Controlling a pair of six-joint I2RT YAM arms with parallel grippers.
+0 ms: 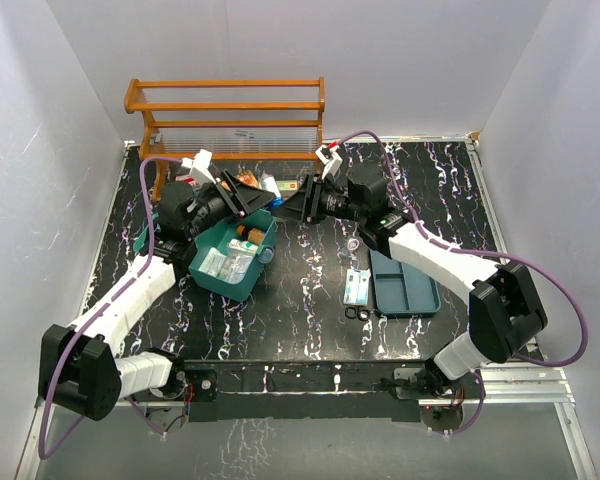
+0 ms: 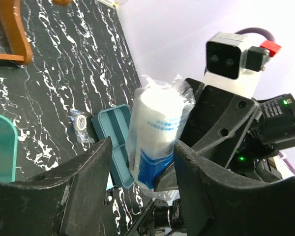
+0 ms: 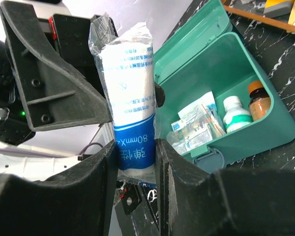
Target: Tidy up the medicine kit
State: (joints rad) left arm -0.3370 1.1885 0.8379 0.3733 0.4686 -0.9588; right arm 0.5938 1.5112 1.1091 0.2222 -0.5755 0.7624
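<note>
Right wrist: right pincer (image 3: 135,147) grips bandage roll (image 3: 128,88)

We count two arms (image 1: 130,290), one box (image 3: 265,140), one tray (image 1: 410,285), one rack (image 1: 225,105), one wrapped roll (image 3: 130,93) and one flat packet (image 1: 357,285) beside the tray. In the box we see two bottles (image 3: 234,114), one white and one brown (image 3: 258,102).

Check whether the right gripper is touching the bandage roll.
Touching. Right wrist view: both fingers of the right gripper clamp the bandage roll, no gaps.
</note>
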